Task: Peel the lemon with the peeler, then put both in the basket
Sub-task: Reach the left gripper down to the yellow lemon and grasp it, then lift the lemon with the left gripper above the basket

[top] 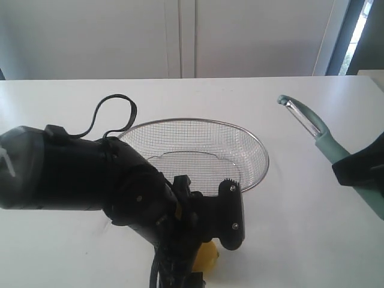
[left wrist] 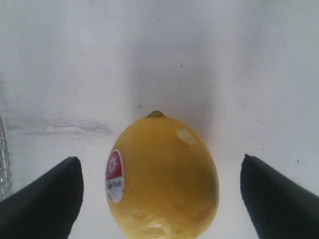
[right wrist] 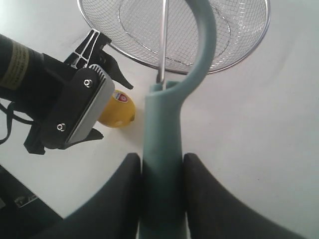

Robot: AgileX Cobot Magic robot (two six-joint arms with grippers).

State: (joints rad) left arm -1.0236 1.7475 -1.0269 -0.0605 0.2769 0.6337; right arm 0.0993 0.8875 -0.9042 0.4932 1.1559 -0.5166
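Note:
The yellow lemon [left wrist: 164, 184], with a red-and-white sticker, rests on the white table just in front of the basket [top: 259, 150]. My left gripper [left wrist: 160, 158] is open and straddles the lemon, with a gap between the fruit and each black finger. From outside, only a sliver of lemon [top: 209, 257] shows under that gripper. My right gripper [right wrist: 162, 158] is shut on the teal handle of the peeler [right wrist: 164, 124]. It holds the peeler [top: 312, 129] in the air at the right, with the metal blade head pointing up and left, away from the lemon [right wrist: 117, 112].
The wire-mesh basket [right wrist: 259, 42] stands mid-table and holds nothing. The bulky black left arm [top: 72, 174] with a looped cable [top: 111, 114] fills the left foreground. A white wall lies behind the table's far edge [top: 180, 78].

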